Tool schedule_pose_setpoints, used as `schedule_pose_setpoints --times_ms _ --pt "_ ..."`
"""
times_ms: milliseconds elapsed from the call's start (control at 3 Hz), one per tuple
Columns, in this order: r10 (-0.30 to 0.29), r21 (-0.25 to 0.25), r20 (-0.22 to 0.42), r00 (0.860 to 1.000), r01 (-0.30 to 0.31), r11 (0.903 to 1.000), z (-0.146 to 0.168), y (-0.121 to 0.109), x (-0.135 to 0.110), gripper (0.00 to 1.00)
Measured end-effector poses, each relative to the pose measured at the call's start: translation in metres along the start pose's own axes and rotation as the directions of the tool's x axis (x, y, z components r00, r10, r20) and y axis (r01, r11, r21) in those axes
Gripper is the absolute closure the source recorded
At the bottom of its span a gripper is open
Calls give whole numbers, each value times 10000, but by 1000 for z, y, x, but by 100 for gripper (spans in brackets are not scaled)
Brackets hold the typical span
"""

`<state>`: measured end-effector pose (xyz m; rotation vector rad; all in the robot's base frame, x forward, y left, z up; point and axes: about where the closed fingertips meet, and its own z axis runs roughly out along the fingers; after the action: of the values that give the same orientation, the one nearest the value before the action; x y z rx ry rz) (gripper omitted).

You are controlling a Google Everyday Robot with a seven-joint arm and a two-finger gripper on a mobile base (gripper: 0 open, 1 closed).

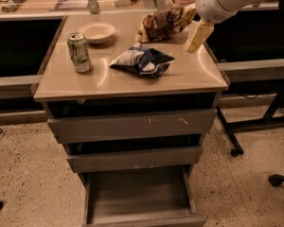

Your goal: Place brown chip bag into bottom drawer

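Note:
The brown chip bag (162, 23) lies at the back right of the tan cabinet top (132, 82), crumpled, with cream-yellow edges. My gripper (197, 33) hangs from the white arm at the top right. It is just right of the bag's right end and well above the cabinet top; whether it touches the bag I cannot tell. The bottom drawer (137, 195) is pulled out toward the camera and its grey inside shows empty.
A blue-and-white snack bag (143, 61) lies mid-top. A green soda can (79, 52) stands at the left and a pale bowl (97, 32) behind it. Two shallower grey drawers (132, 125) sit slightly ajar above. Black table legs (274, 112) stand at the right.

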<state>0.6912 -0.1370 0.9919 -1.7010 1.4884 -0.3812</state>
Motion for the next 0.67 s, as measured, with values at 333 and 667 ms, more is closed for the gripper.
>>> schedule_pose_setpoints --times_ms 333,667 --pt "-906 582 265 9955 890 9943 46 -29 8 0" --pt "-1169 702 81 9931 1161 9908 131 -60 47 0"
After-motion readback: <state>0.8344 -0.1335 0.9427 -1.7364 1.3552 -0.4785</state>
